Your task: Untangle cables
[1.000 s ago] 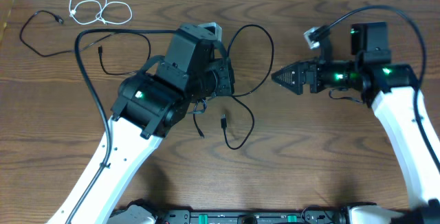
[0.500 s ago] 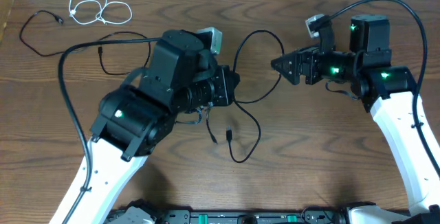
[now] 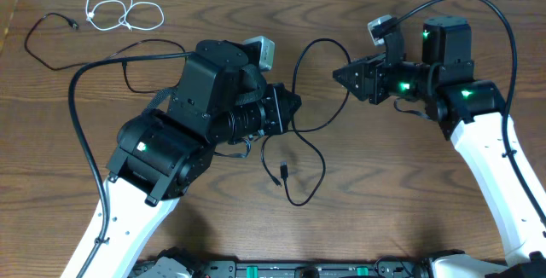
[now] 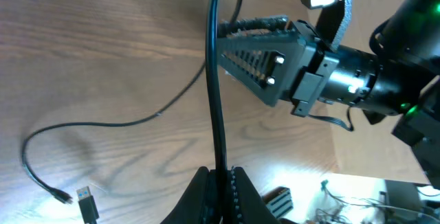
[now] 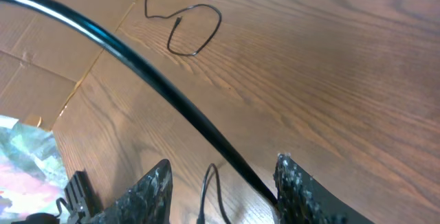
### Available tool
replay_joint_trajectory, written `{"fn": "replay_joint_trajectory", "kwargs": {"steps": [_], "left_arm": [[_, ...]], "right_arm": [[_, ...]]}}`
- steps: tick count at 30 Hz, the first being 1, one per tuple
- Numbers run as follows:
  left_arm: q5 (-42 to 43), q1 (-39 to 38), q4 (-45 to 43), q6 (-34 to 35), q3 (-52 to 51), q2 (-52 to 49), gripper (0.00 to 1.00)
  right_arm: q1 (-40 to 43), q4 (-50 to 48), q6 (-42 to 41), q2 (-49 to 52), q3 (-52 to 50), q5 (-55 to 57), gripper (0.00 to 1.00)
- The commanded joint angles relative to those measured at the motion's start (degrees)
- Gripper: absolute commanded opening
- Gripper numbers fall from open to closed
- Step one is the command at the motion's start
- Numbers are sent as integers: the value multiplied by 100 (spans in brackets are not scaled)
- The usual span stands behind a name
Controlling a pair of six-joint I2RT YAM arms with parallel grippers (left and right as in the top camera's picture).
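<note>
The wooden table [image 3: 409,227] fills the overhead view. The left arm [image 3: 162,141] reaches from the near left edge to the middle, and the right arm [image 3: 486,141] from the near right corner towards the far right. The two wrists point at each other across the centre.

The left gripper [image 4: 221,177] is fully closed on a black cable [image 4: 214,80], pinched between its fingertips. From there the cable arcs in a wide loop past the tip of the right gripper [image 5: 223,162]. The right gripper's fingers stand partly apart. The cable crosses the gap between them and lies close against the inside of one finger [image 5: 297,189], not clamped.

On the near side of the left gripper, more black cord [image 3: 317,163] hangs in the air and ends in a flat plug [image 3: 282,174]. I cannot tell whether it is the tail of the held cable or a separate one.

A thin black cable [image 3: 128,78] lies left of centre, partly hidden under the left arm. The same black cable [image 3: 34,43] runs on to the far left edge. The short white cable [image 3: 119,9] lies in small loops in the far left corner, just beside it and well apart from both grippers.
</note>
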State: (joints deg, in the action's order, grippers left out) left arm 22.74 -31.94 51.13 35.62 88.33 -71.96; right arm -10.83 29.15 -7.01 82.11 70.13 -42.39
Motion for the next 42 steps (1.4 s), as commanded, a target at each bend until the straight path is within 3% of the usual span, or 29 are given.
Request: {"fn": "replay_joint_trajectory", "kwargs": {"steps": [1,3,8,9,18,22,23,25,27,34,42], "left_arm": [[236,4,-17,70,44,94,7],[236,4,-20,70,44,94,7],[208,4,-20,68,44,92,8],[188,4,-22,70,44,92,7],[-256,4,-13,46,44,92,7],[-1290,4,142,46,44,90,8],[-1639,4,221,46,44,87,10],[-2223,4,402,46,44,72,27],[-2441,4,501,46,44,46,34],[-2487,4,540,50,44,-57,50],[-1871,4,367,859,44,-68,50]], "right_arm": [[-122,-129,44,31,24,-26,43],[-122,-153,42,31,24,-17,36],[-125,-149,39,31,26,-24,3],[-127,-146,39,31,24,-50,1],[-127,-48,-146,31,24,-826,1],[-127,186,-492,31,24,-1178,1],[-127,227,-498,28,24,-1307,1],[-127,332,-498,28,24,-1655,1],[-127,378,-496,28,24,-1836,1],[-144,393,-494,28,26,-2044,1],[-522,122,-39,28,24,-2422,1]]}}
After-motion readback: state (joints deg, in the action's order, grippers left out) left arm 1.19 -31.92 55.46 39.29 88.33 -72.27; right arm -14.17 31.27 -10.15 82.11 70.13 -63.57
